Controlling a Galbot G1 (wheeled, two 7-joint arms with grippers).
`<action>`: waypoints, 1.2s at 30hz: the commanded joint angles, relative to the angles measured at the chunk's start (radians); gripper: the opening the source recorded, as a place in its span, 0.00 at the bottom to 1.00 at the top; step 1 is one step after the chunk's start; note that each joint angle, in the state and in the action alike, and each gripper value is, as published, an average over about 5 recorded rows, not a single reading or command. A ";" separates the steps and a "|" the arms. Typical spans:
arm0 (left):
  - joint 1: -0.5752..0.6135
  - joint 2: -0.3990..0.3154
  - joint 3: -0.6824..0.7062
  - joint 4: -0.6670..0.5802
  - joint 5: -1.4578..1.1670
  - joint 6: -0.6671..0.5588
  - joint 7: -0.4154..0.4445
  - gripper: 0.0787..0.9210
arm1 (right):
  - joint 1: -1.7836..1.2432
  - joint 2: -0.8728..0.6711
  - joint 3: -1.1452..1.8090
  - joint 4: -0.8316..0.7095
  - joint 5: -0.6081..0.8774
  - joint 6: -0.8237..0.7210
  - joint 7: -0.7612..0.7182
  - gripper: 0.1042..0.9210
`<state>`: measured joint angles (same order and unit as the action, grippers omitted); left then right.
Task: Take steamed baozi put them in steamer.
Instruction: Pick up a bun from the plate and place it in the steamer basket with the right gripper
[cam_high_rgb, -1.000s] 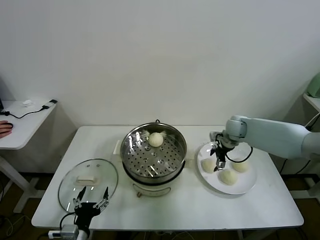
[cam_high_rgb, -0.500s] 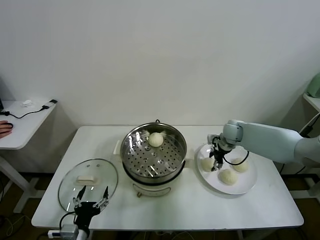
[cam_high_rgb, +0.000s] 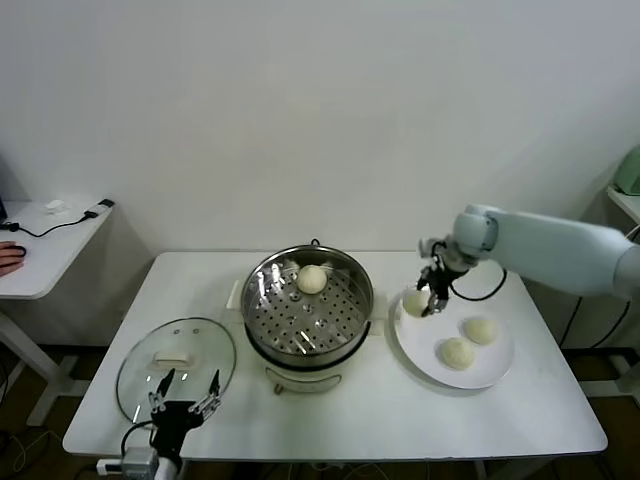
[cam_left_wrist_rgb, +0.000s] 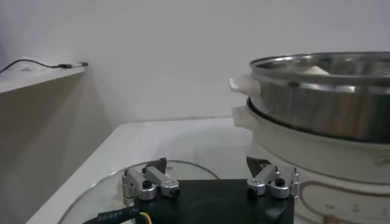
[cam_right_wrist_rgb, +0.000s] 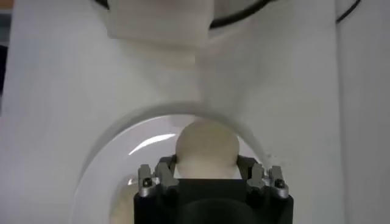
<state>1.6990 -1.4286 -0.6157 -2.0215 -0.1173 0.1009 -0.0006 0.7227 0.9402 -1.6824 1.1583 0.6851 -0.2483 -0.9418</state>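
The steel steamer (cam_high_rgb: 308, 310) stands mid-table with one baozi (cam_high_rgb: 312, 279) on its perforated tray. My right gripper (cam_high_rgb: 427, 304) is shut on a cream-white baozi (cam_high_rgb: 416, 301) and holds it lifted above the left edge of the white plate (cam_high_rgb: 489, 375); in the right wrist view the baozi (cam_right_wrist_rgb: 206, 149) sits between the jaws. Two more baozi (cam_high_rgb: 457, 352) (cam_high_rgb: 481, 330) lie on the plate. My left gripper (cam_high_rgb: 183, 397) is open and parked over the glass lid (cam_high_rgb: 140, 375) at the front left; it also shows in the left wrist view (cam_left_wrist_rgb: 209, 172).
The steamer's white side handle (cam_right_wrist_rgb: 159, 25) lies just beyond the plate rim (cam_right_wrist_rgb: 109, 152). The steamer wall (cam_left_wrist_rgb: 329, 97) fills the side of the left wrist view. A side desk (cam_high_rgb: 45, 245) stands at the far left.
My right gripper closed on the plate's left baozi and lifted it up off the plate, towards the steamer. The left arm has not moved.
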 joint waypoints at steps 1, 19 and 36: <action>-0.002 0.004 0.003 -0.016 -0.001 0.007 0.002 0.88 | 0.460 0.100 -0.140 0.165 0.310 -0.024 -0.039 0.69; 0.001 0.001 0.008 -0.042 -0.003 0.018 0.006 0.88 | 0.160 0.530 0.020 0.217 0.486 -0.292 0.323 0.69; -0.004 -0.003 0.016 -0.033 -0.002 0.024 0.007 0.88 | -0.101 0.551 0.038 0.011 0.330 -0.308 0.386 0.69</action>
<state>1.6981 -1.4290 -0.6026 -2.0581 -0.1203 0.1215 0.0058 0.7566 1.4453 -1.6684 1.2631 1.0602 -0.5306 -0.6054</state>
